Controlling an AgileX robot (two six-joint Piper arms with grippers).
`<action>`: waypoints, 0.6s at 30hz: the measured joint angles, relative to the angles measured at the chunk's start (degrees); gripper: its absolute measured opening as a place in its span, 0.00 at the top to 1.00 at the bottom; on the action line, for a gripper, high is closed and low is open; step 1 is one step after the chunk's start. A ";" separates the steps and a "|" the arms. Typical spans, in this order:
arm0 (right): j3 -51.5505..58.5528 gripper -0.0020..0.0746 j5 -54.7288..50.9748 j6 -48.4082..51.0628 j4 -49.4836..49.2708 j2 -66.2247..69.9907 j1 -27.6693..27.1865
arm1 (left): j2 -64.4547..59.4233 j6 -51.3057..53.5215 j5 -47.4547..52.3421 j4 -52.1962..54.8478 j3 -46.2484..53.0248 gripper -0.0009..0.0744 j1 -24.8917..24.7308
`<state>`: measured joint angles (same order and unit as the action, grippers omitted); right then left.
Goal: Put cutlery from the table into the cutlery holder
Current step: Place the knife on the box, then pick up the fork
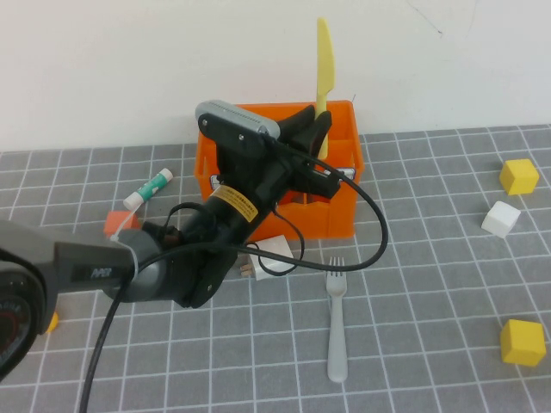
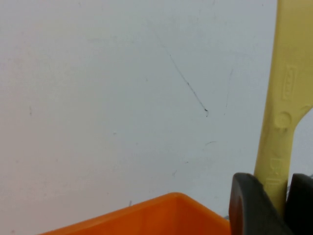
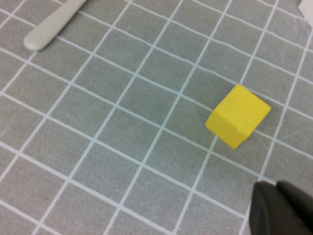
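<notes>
My left tool grasps the yellow knife upright over the orange holder; the fork waits on the surface. My right tool, clenched, is empty.

Knife upright over crate; fork on table before crate.

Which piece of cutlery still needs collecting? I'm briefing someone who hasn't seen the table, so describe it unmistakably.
Start at the bright orange plastic crate at the back of the grey tiled table. In front of it lies a grey plastic fork, flat, tines toward the crate. Unlike the pale yellow plastic knife, held upright over the crate in the left claw, nothing grips it.
</notes>
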<state>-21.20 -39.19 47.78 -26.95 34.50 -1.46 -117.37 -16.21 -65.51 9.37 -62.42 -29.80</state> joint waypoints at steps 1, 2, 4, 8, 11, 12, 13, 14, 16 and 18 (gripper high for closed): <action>0.00 0.98 0.00 0.00 0.00 0.00 0.00 | 0.00 -1.13 0.00 0.15 -0.11 0.79 -0.10; 0.00 0.98 0.00 0.00 0.00 0.00 0.00 | 0.00 -1.98 0.13 0.27 -0.11 0.76 -0.10; 0.00 0.98 0.00 0.00 0.00 0.00 0.00 | 0.00 -4.33 0.13 0.49 -0.23 0.63 -0.10; 0.00 0.98 0.00 0.00 0.00 0.00 0.00 | 0.00 -7.08 0.36 0.52 -0.35 0.48 -0.10; 0.00 0.98 0.00 0.00 0.00 0.00 0.00 | 0.39 -7.78 3.49 0.52 -0.35 0.45 -0.21; 0.00 0.98 0.00 0.00 0.00 0.00 0.00 | 0.84 -7.78 5.28 0.52 -0.35 0.45 -0.21; 0.00 0.98 0.00 0.00 0.00 0.00 0.00 | 1.49 -7.05 7.07 0.52 -0.35 0.46 -0.21; 0.00 0.98 0.00 0.00 0.00 0.00 0.00 | 2.22 -6.17 8.81 0.52 -0.35 0.48 -0.21; 0.00 0.98 0.00 0.00 0.00 0.00 0.00 | 4.21 -3.49 11.78 0.52 -0.35 0.54 -0.21; 0.00 0.98 0.00 0.00 0.00 0.00 0.00 | 6.52 -1.89 14.07 0.52 -0.35 0.64 -0.21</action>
<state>-21.20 -39.19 47.78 -26.95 34.50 -1.46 -110.85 -18.10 -51.44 9.88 -62.77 -30.01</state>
